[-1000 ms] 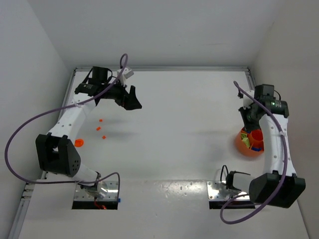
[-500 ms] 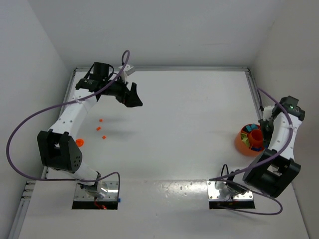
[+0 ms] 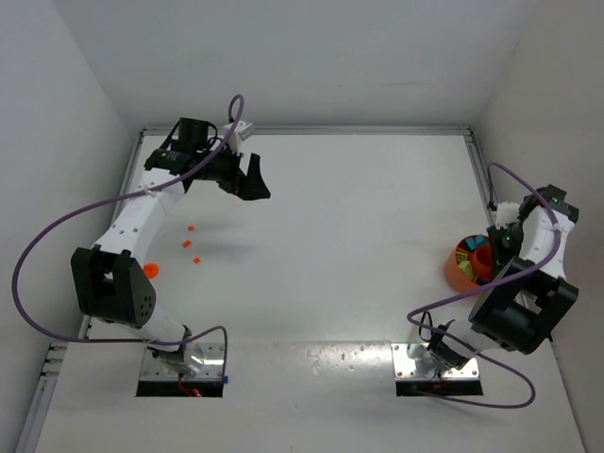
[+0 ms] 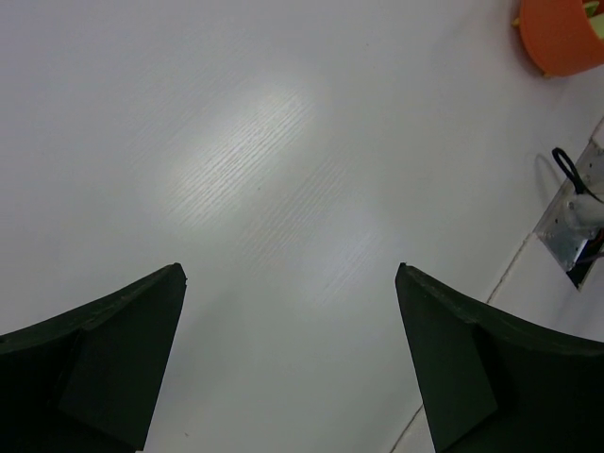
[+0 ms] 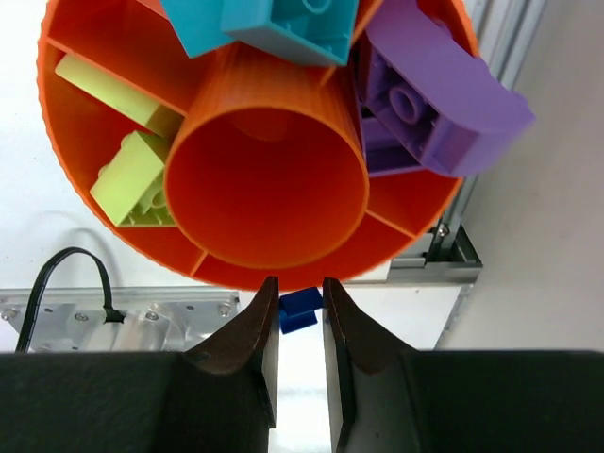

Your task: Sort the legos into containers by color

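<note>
The container, a round orange bowl (image 3: 461, 268) with a central cup (image 5: 269, 179) and ring compartments, stands at the table's right edge. Lime green legos (image 5: 132, 172), a cyan one (image 5: 278, 26) and purple ones (image 5: 429, 104) lie in separate compartments. My right gripper (image 5: 298, 283) hangs just outside the bowl's rim (image 5: 57, 142), shut on a small blue lego (image 5: 300, 309). In the top view this gripper (image 3: 494, 253) is over the bowl's right side. My left gripper (image 3: 253, 184) is open and empty, raised over the far left of the table. Small orange legos (image 3: 190, 227) lie below it.
An orange round piece (image 3: 149, 270) lies near the left arm's base. The small orange legos (image 3: 197, 260) sit beside it. Metal base plates (image 3: 436, 362) are at the table's near edge. The bowl (image 4: 562, 33) shows far off in the left wrist view. A wall stands close behind the bowl.
The right arm has swung from the bowl's far side round to its right, with its gripper staying shut. The left arm has barely moved.
</note>
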